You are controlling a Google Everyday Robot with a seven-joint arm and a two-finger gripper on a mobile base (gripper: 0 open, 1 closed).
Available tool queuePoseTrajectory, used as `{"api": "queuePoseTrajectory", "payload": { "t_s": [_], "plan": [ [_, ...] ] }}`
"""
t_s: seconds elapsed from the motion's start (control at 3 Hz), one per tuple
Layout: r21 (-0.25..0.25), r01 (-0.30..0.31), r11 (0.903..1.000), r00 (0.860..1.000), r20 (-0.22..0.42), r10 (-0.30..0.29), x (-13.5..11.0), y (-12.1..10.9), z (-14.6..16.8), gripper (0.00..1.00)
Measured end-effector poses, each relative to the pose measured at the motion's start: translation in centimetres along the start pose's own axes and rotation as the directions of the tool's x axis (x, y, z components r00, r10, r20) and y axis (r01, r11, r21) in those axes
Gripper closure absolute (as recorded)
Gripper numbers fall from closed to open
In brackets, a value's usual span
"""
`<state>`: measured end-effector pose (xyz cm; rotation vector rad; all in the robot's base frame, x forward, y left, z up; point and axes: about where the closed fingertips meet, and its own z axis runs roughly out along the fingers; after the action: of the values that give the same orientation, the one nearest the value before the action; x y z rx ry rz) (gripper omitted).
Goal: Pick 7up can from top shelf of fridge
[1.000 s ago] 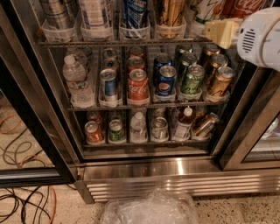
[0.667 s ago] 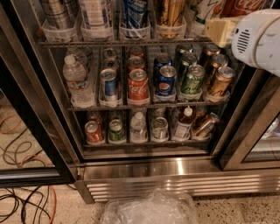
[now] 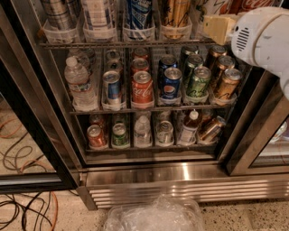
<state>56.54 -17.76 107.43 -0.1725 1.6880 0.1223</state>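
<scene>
Closer to the 7up can than a second ago, the gripper should rise, centre on it and spare both neighbours. That can stands rightward on the top shelf, between a gold can and a red Coca-Cola can; the gripper, clenched or released I cannot tell, hangs just below, in front.

I see the speckled floor along the bottom. At 6 o'clock a crumpled clear plastic tub lies on it, and at 8 o'clock black and orange cables. The fridge stands on it. My hand sits at 2 o'clock.
</scene>
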Motion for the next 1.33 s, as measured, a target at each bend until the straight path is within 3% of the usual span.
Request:
{"api": "queuePoseTrajectory", "payload": {
  "t_s": [0.67, 1.33],
  "plan": [
    [-0.016, -0.001, 0.9999, 1.0, 0.017, 0.001, -0.6, -0.2, 2.3, 0.39],
    [0.004, 0.007, 1.0, 1.0, 0.021, -0.007, -1.3, -1.3, 3.6, 0.34]
  ]
}}
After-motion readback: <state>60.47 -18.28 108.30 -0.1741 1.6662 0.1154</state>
